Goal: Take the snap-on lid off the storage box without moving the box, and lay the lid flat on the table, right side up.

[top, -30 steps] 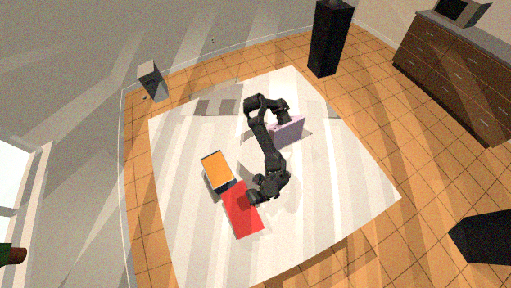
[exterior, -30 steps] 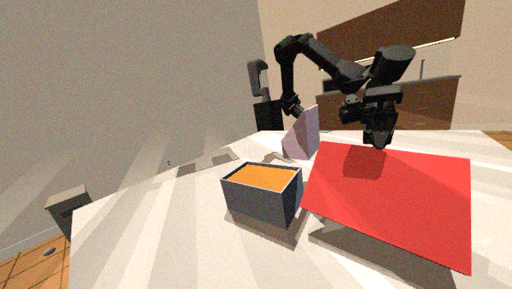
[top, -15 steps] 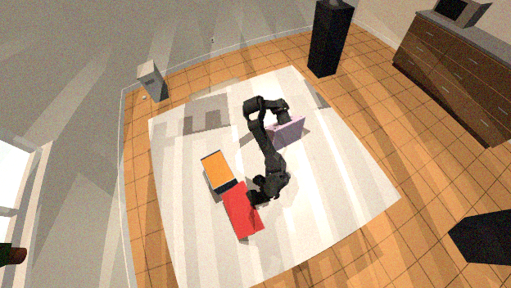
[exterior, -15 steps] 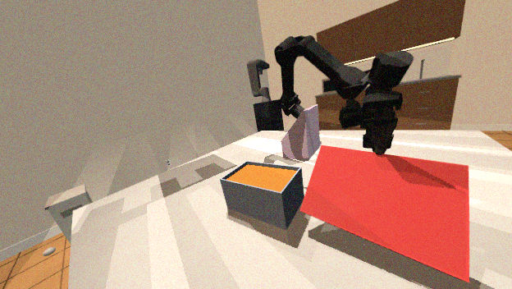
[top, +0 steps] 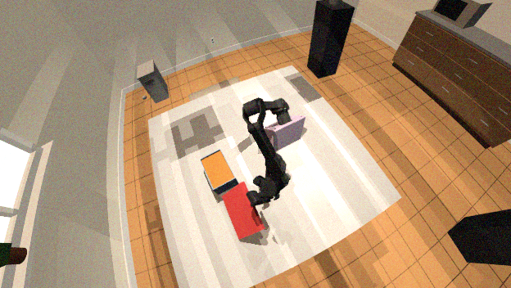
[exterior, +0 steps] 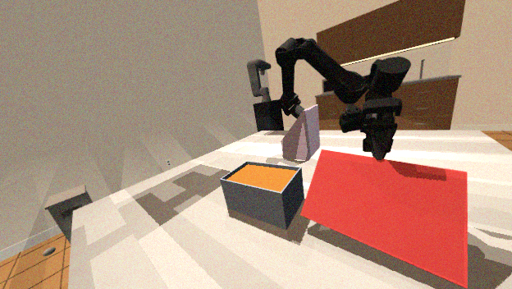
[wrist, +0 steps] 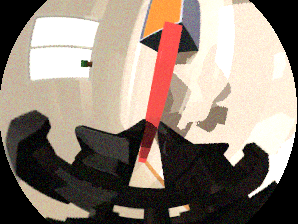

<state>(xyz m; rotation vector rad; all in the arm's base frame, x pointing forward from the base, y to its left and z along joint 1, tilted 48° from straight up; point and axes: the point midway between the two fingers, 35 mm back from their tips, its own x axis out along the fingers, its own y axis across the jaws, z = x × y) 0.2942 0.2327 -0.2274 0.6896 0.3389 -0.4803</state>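
Observation:
The red lid (top: 241, 213) (exterior: 390, 205) (wrist: 164, 75) is off the box and hangs tilted low over the table, with its shadow below it. Its edge at the gripper is higher than its opposite edge. My gripper (top: 255, 203) (exterior: 379, 158) (wrist: 151, 123) is shut on that upper edge and points down. The dark blue-grey box (top: 227, 187) (exterior: 254, 201) (wrist: 191, 20) stands upright and open on the table, with an orange surface inside. One end of the lid is close to the box's near end; whether they touch is unclear. The lid's underside is hidden in the top and exterior views.
A pale pink wedge-shaped block (top: 291, 134) (exterior: 313, 131) stands on the white table (top: 327, 180) (exterior: 185, 246), near the arm's base and behind the box in the exterior view. Patchy shadows lie across the table top.

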